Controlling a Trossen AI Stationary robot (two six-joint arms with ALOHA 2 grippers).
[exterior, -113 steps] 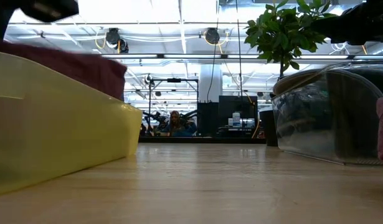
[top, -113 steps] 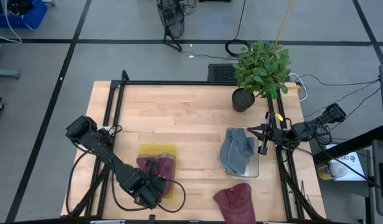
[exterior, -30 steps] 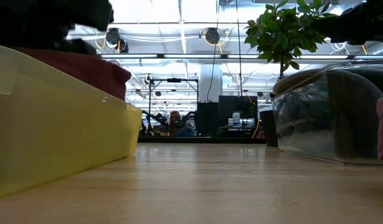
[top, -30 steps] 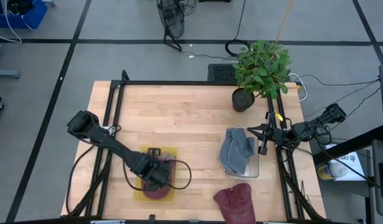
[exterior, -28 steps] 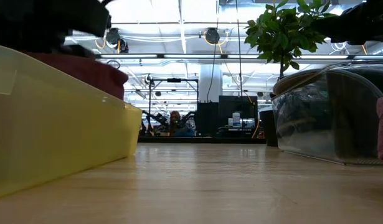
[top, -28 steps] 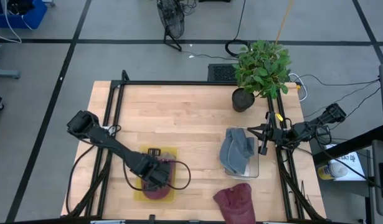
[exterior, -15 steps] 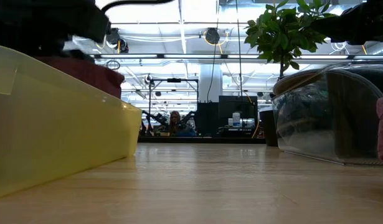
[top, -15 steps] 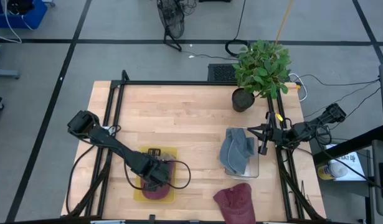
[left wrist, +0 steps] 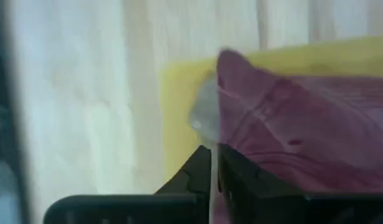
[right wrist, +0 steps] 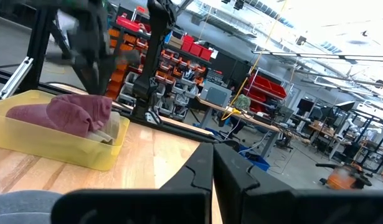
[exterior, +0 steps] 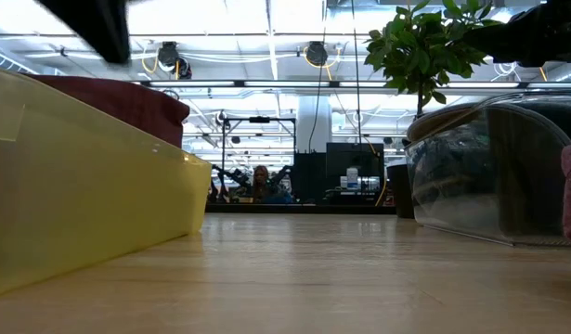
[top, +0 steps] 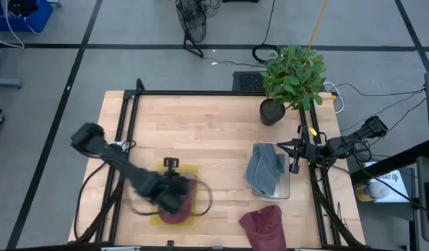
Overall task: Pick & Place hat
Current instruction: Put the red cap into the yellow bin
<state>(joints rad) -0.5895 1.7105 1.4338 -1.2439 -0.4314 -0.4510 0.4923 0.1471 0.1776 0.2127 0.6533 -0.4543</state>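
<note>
Left end effector (top: 174, 187) lifted off maroon hat (top: 178, 206) in yellow bin (top: 188, 169), fingers closed empty, right arm parked.

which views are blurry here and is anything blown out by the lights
High view: the left arm smears with motion blur over the yellow bin; the rest is sharp. Left wrist view: everything is soft, the maroon hat included. Low view: ceiling lights glare white and the near bin is out of focus. Right wrist view: the far arm is smeared.
</note>
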